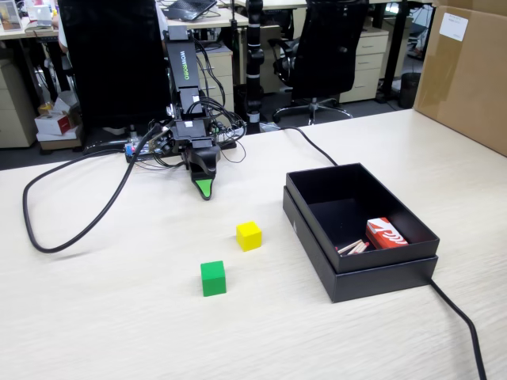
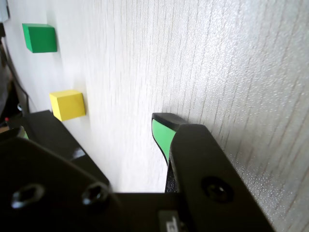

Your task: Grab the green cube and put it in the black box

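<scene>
Green cube (image 1: 213,278) nearest, arm folded low, claw (image 1: 205,190) tip-down on table

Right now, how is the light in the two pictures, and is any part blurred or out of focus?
Fixed view: even, soft office light; the green cube and yellow cube are sharp, with faint shadows; the black box interior is dark. Wrist view: bright glare on the table; the near gripper body is soft, out of focus; the picture lies on its side.

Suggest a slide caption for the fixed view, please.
Gripper poised behind yellow cube and green cube, black box alongside.
</scene>
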`<state>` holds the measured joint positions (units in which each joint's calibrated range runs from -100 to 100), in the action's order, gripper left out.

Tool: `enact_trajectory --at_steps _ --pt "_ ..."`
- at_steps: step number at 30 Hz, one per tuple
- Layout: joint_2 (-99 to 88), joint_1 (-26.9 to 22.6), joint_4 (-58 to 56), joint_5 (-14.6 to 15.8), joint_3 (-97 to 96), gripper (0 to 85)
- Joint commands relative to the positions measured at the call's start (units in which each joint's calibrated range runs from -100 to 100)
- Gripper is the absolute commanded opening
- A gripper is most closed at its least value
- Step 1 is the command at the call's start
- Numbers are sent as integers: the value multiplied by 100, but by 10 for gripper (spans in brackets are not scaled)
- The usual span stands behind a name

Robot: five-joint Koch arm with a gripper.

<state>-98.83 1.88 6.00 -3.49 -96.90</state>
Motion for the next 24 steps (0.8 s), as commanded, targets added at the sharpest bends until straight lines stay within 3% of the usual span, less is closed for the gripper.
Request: enact_trajectory --at_steps 1,17,24 --pt "67 0 -207 -20 -47 500" --pt "44 -83 -259 -5 61 485" --pt "56 -127 -2021 239 1875 477"
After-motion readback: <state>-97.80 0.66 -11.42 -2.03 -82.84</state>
